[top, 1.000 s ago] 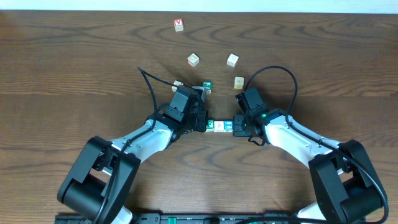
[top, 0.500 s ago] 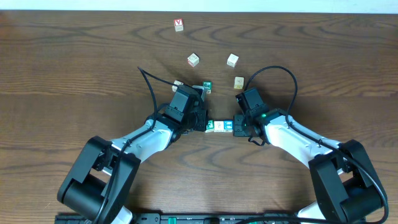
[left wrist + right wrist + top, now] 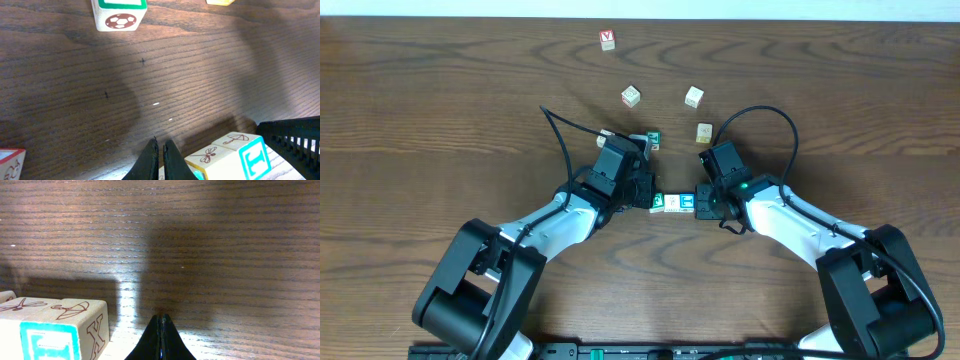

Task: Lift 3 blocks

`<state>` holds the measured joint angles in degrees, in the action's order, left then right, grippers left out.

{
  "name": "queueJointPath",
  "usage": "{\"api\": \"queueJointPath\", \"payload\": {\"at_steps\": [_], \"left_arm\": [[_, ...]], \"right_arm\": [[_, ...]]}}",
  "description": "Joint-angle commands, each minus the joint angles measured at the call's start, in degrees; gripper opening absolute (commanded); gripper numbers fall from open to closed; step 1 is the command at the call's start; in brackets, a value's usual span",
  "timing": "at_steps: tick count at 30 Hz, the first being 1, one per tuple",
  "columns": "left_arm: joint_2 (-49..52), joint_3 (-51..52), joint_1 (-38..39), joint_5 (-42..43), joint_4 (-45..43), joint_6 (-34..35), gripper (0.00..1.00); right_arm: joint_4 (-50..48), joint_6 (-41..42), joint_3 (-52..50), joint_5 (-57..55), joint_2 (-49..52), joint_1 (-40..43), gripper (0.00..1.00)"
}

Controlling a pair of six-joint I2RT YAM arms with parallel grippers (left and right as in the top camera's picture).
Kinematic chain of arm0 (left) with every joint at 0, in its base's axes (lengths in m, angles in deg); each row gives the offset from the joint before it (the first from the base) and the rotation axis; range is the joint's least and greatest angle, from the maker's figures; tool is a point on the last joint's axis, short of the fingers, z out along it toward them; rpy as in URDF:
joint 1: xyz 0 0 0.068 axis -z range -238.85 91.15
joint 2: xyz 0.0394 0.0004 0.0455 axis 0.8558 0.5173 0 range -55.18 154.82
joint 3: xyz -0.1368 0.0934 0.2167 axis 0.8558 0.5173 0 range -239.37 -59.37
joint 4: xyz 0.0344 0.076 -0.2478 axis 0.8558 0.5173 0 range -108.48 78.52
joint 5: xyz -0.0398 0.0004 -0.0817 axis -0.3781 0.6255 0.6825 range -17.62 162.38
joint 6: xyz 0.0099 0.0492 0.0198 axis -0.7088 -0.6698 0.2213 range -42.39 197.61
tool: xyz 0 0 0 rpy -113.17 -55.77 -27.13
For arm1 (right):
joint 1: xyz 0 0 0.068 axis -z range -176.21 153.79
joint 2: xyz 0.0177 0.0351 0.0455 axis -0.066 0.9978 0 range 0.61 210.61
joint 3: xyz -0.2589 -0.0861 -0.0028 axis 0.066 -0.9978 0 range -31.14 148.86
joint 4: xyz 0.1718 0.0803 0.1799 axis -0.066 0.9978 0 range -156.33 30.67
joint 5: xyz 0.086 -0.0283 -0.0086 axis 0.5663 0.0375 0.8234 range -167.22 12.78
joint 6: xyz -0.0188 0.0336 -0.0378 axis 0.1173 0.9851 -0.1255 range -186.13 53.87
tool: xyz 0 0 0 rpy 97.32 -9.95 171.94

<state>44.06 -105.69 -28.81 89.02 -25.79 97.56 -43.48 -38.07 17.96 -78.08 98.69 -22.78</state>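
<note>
Blocks [image 3: 673, 203] row unmoved since second ago; left end effector [image 3: 647, 199], right end effector [image 3: 699, 203] fingers together, pressing row ends; lift unconfirmed.

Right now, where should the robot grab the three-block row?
Squeeze the row of blocks by its two end faces, left gripper from one side, right gripper from the other. The cubes sit touching in a straight line, so inward pressure should hold all three.
</note>
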Motion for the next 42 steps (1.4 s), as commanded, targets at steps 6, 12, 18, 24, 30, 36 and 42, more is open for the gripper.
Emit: {"api": "queueJointPath", "payload": {"at_steps": [6, 12, 18, 24, 30, 36, 42], "left_arm": [[0.7, -1.2, 0.3, 3.2, 1.0, 0.3, 0.07], [0.7, -1.2, 0.3, 4.5, 1.1, 0.0, 0.07], [0.7, -1.2, 0.3, 5.1, 1.7, -0.4, 0.07], [0.7, -1.2, 0.3, 5.7, 3.0, -1.3, 0.07], [0.7, -1.2, 0.3, 5.9, 2.9, -1.6, 0.07], [0.7, -1.2, -0.8, 0.6, 0.9, -1.1, 0.07], [0.7, -1.2, -5.4, -0.9, 4.1, 1.4, 0.07]], "right_arm": [[0.6, 0.6, -2.0, -0.5, 2.6, 0.8, 0.01], [0.6, 0.6, -2.0, -0.5, 2.6, 0.7, 0.01], [0.6, 0.6, -2.0, -0.5, 2.6, 0.8, 0.01], [0.6, 0.6, -2.0, -0.5, 2.6, 0.7, 0.01], [0.5, 0.6, -2.0, -0.5, 2.6, 0.7, 0.01], [0.6, 0.6, -2.0, -0.6, 2.6, 0.8, 0.01], [0.7, 0.1, -2.0, -0.6, 2.6, 0.7, 0.01]]}}
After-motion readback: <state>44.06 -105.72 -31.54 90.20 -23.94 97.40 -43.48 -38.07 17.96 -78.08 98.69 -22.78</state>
